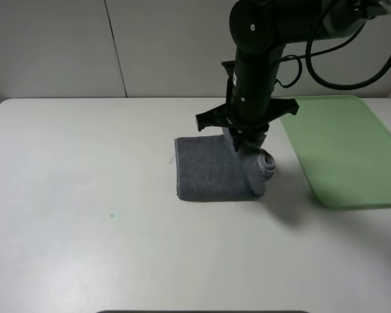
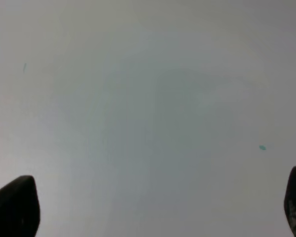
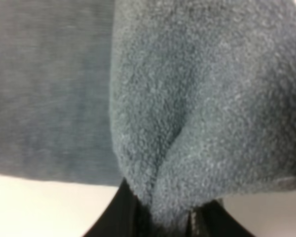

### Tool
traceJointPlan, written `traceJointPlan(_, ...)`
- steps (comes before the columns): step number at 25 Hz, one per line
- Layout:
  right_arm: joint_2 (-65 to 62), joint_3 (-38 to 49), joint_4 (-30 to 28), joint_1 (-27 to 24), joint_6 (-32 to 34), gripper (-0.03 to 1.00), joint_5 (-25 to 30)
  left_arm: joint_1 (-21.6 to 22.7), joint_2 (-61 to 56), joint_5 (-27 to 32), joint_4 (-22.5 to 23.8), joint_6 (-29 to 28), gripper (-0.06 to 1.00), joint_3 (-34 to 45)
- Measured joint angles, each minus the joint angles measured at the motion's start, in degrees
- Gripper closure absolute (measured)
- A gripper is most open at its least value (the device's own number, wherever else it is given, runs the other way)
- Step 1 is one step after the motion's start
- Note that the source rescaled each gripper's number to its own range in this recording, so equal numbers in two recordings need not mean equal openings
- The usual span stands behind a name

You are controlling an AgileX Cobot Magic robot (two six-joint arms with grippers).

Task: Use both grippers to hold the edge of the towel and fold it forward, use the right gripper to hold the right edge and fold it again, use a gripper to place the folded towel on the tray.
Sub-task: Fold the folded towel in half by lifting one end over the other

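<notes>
Right gripper (image 1: 246,146) clenched on the towel (image 1: 208,171), seemingly its raised right edge, directly beneath.

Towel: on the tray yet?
No, the towel lies on the white table beside the green tray, its right edge pinched up by the right gripper.

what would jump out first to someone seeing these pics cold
A big black arm comes down at mid-table, its right gripper pinching the right edge of the dark grey towel, which rises there in a curl. Just right of the towel lies the pale green tray with nothing on it. The left gripper hangs open over plain white table, with no towel in its view.
</notes>
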Motion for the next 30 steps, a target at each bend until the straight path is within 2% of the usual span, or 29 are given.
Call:
traceJointPlan(7, 0.1, 0.0, 5.7, 1.3, 0.0, 0.80, -3.8, 0.0, 0.0, 0.0, 0.0, 0.0, -0.05, 0.0)
traceJointPlan(13, 1.9, -2.3, 10.0, 1.3, -0.1, 0.80, -4.8, 0.0, 0.0, 0.0, 0.0, 0.0, -0.04, 0.0)
traceJointPlan(20, 4.4, -4.6, 12.4, 1.3, -0.1, 0.80, -5.4, 0.0, 0.0, 0.0, 0.0, 0.0, -0.04, 0.0)
traceJointPlan(28, 5.2, -4.7, 14.0, 1.3, -0.1, 0.80, -9.4, 0.0, 0.0, 0.0, 0.0, 0.0, -0.04, 0.0)
traceJointPlan(29, 5.2, -4.7, 14.5, 1.3, -0.1, 0.76, -10.2, 0.0, 0.0, 0.0, 0.0, 0.0, -0.04, 0.0)
traceJointPlan(30, 5.2, -4.7, 15.0, 1.3, -0.1, 0.67, -10.8, 0.0, 0.0, 0.0, 0.0, 0.0, -0.04, 0.0)
